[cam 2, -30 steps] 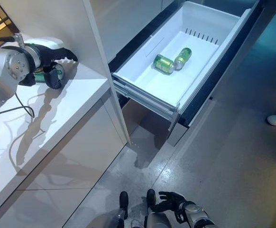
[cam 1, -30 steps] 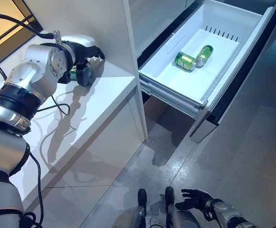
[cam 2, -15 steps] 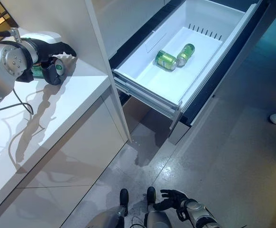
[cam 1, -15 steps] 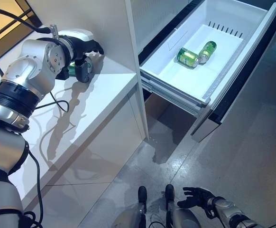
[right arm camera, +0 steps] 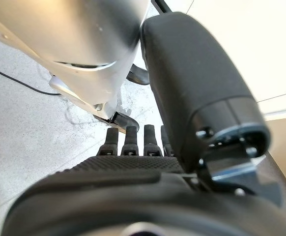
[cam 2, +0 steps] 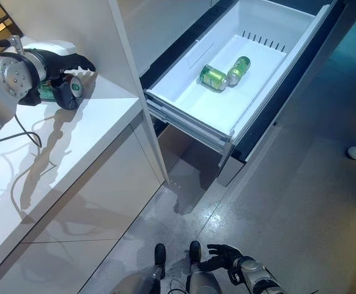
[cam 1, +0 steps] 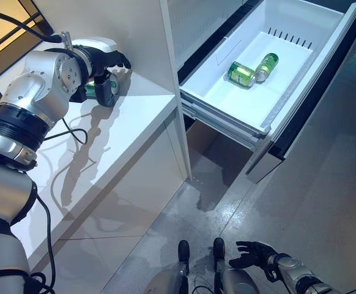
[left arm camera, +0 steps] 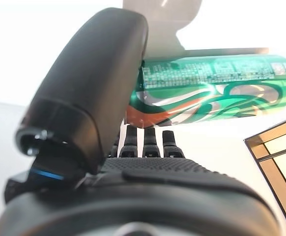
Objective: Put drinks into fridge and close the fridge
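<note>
Green can not yet gripped by left hand.

L hand fingers behind can

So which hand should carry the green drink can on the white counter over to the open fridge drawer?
Left. The left hand is already open at the green drink can on the white counter, while the right hand hangs low near the floor, holding nothing.
</note>
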Robot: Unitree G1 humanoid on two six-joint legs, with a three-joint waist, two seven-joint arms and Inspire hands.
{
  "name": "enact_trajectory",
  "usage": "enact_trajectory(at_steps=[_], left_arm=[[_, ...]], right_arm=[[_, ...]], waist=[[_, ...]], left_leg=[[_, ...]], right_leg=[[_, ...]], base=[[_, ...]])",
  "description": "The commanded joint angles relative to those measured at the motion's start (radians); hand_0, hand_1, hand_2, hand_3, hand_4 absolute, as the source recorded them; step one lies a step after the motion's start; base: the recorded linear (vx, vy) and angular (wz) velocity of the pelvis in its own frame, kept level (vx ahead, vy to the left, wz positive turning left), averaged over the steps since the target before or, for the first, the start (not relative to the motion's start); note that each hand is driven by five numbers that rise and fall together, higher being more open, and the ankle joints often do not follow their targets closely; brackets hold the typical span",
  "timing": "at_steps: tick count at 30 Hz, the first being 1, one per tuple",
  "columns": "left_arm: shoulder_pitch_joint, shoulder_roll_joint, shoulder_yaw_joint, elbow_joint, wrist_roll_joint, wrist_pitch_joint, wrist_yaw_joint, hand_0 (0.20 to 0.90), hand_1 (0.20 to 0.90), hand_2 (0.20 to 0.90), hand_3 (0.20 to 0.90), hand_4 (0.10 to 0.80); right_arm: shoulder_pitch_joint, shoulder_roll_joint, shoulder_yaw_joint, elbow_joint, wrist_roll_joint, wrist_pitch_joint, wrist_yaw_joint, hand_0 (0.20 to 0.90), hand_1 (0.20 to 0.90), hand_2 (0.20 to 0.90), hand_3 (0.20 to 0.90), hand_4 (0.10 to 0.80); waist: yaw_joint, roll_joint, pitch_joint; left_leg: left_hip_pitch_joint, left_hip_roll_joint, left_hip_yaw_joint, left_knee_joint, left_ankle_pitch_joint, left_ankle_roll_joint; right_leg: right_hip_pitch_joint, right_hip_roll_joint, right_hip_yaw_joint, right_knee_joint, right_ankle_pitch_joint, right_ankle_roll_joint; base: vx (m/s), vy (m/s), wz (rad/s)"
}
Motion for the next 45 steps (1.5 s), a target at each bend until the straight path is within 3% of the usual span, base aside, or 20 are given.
enact_trajectory(at_steps=[1,19,34,36,37,38,39,40,41,45], left_arm=[[-0.021,0.055,0.045,0.198,0.028,0.095,0.037,0.9,0.9,0.9,0.9,0.8],[0.019,0.061,0.066,0.248,0.022,0.114,-0.015,0.9,0.9,0.9,0.9,0.8],[0.013,0.055,0.04,0.252,0.053,0.123,-0.118,0.9,0.9,0.9,0.9,0.8],[0.018,0.056,0.04,0.253,0.048,0.134,-0.148,0.738,0.738,0.738,0.711,0.611],[0.018,0.055,0.039,0.255,0.051,0.135,-0.15,0.738,0.738,0.738,0.711,0.611],[0.025,0.051,0.041,0.257,0.062,0.138,-0.157,0.467,0.467,0.467,0.395,0.295],[0.025,0.05,0.04,0.258,0.063,0.14,-0.161,0.434,0.434,0.434,0.356,0.256],[0.027,0.049,0.039,0.26,0.066,0.139,-0.164,0.354,0.354,0.354,0.263,0.163],[0.028,0.046,0.038,0.262,0.073,0.138,-0.162,0.3,0.3,0.3,0.2,0.1],[0.026,0.041,0.034,0.273,0.074,0.13,-0.154,0.3,0.3,0.3,0.2,0.1]], right_arm=[[0.033,-0.042,0.016,0.004,-0.017,0.014,0.02,0.9,0.9,0.9,0.9,0.8],[0.034,-0.04,0.009,-0.005,-0.023,0.026,0.015,0.9,0.9,0.9,0.9,0.8],[0.027,-0.043,0.008,-0.008,-0.022,0.03,0.017,0.9,0.9,0.9,0.9,0.8],[0.027,-0.042,0.006,-0.007,-0.021,0.032,0.016,0.9,0.9,0.9,0.9,0.8],[0.026,-0.042,0.006,-0.005,-0.021,0.03,0.017,0.9,0.9,0.9,0.9,0.8],[0.024,-0.042,0.007,-0.005,-0.019,0.031,0.016,0.9,0.9,0.9,0.9,0.8],[0.024,-0.041,0.007,-0.005,-0.019,0.032,0.016,0.9,0.9,0.9,0.9,0.8],[0.023,-0.042,0.008,-0.004,-0.019,0.031,0.017,0.9,0.9,0.9,0.9,0.8],[0.022,-0.043,0.009,-0.007,-0.017,0.034,0.017,0.9,0.9,0.9,0.9,0.8],[0.018,-0.043,0.01,-0.003,-0.017,0.033,0.019,0.9,0.9,0.9,0.9,0.8]], waist=[[-0.012,-0.008,0.003],[-0.01,-0.006,0.004],[-0.013,-0.003,0.008],[-0.012,-0.003,0.009],[-0.012,-0.003,0.01],[-0.012,-0.003,0.011],[-0.012,-0.003,0.011],[-0.012,-0.003,0.013],[-0.013,-0.004,0.013],[-0.014,-0.004,0.014]], left_leg=[[0.03,-0.065,0.019,0.041,-0.135,0.049],[0.031,-0.065,0.02,0.046,-0.138,0.051],[0.028,-0.065,0.023,0.052,-0.14,0.054],[0.029,-0.065,0.024,0.052,-0.141,0.054],[0.028,-0.065,0.024,0.053,-0.14,0.055],[0.029,-0.065,0.023,0.052,-0.14,0.055],[0.029,-0.065,0.023,0.052,-0.14,0.055],[0.027,-0.065,0.023,0.053,-0.139,0.055],[0.025,-0.066,0.023,0.054,-0.139,0.055],[0.022,-0.065,0.025,0.055,-0.139,0.055]], right_leg=[[-0.01,0.019,0.028,0.112,-0.131,0.015],[-0.006,0.018,0.018,0.114,-0.134,0.013],[-0.008,0.018,0.016,0.117,-0.134,0.014],[-0.007,0.018,0.015,0.117,-0.133,0.014],[-0.008,0.018,0.015,0.118,-0.133,0.014],[-0.009,0.018,0.014,0.118,-0.133,0.014],[-0.009,0.018,0.014,0.118,-0.133,0.014],[-0.011,0.018,0.015,0.12,-0.133,0.014],[-0.013,0.018,0.016,0.12,-0.132,0.013],[-0.016,0.019,0.017,0.122,-0.133,0.013]], base=[[0.0,0.0,0.0],[0.0,0.0,0.0],[0.0,0.0,0.0],[0.0,0.0,0.0],[0.0,0.0,0.0],[0.0,0.0,0.0],[0.0,0.0,0.0],[0.0,0.0,0.0],[0.0,0.0,0.0],[0.0,0.0,0.0]])
